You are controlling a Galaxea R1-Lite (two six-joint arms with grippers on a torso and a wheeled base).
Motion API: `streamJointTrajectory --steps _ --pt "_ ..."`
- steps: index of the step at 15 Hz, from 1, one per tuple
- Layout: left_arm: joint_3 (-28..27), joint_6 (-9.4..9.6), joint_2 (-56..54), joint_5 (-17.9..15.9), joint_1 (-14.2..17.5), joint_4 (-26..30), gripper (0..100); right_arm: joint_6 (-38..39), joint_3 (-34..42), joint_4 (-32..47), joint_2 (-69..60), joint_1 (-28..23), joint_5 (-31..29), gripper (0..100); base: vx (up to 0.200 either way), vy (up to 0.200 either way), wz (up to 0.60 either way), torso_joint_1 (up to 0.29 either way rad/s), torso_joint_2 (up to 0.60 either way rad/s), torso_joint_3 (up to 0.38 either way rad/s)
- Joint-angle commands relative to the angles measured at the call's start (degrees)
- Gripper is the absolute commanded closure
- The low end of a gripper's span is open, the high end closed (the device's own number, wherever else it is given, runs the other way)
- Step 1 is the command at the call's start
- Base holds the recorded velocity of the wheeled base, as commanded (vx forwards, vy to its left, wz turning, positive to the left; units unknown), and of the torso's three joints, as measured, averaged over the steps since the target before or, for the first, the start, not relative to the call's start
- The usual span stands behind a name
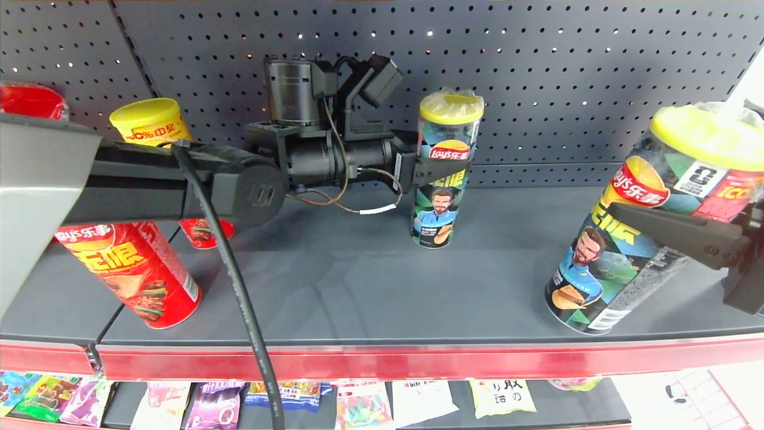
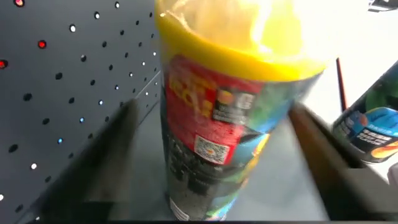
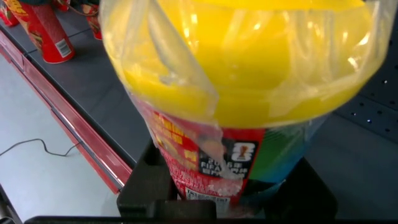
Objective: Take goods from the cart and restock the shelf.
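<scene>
Two tall chip cans with yellow lids and blue-green labels are in play. One can (image 1: 444,173) (image 2: 230,124) stands upright near the back middle of the grey shelf (image 1: 334,280). My left gripper (image 1: 444,170) (image 2: 211,124) straddles it, open, with a small gap showing beside one finger (image 2: 106,168). The other can (image 1: 650,215) (image 3: 236,81) hangs tilted at the right, its base just over the shelf's front edge. My right gripper (image 1: 656,224) (image 3: 227,193) is shut on its middle.
Red chip cans (image 1: 134,269) stand at the shelf's left, with a yellow-lidded one (image 1: 152,122) behind. A pegboard wall (image 1: 537,60) backs the shelf and a red rail (image 1: 382,361) fronts it. Snack packets (image 1: 358,406) lie on the shelf below.
</scene>
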Motion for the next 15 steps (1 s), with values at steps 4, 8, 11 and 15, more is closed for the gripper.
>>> streamJointTrajectory --steps 4,8,11,15 --pt "-1.1 0.0 0.8 0.5 -1.9 0.0 100 0.8 0.0 0.0 0.0 0.0 -0.1 100 0.0 0.0 0.0 0.0 0.0 0.0" --pt "3.4 -0.09 -3.6 0.7 -3.0 0.0 100 0.8 -0.3 0.0 0.1 0.0 -0.1 100 0.0 0.0 0.0 0.0 0.0 0.0" --pt "14.6 -0.18 -11.7 1.5 -5.6 0.0 100 0.8 -0.4 -0.1 0.0 0.0 0.0 100 0.0 0.0 0.0 0.0 0.0 0.0" --pt "22.3 -0.27 -18.0 4.1 -8.3 0.0 100 0.8 -0.6 -0.2 0.0 0.1 0.0 100 0.0 0.0 0.0 0.0 0.0 0.0"
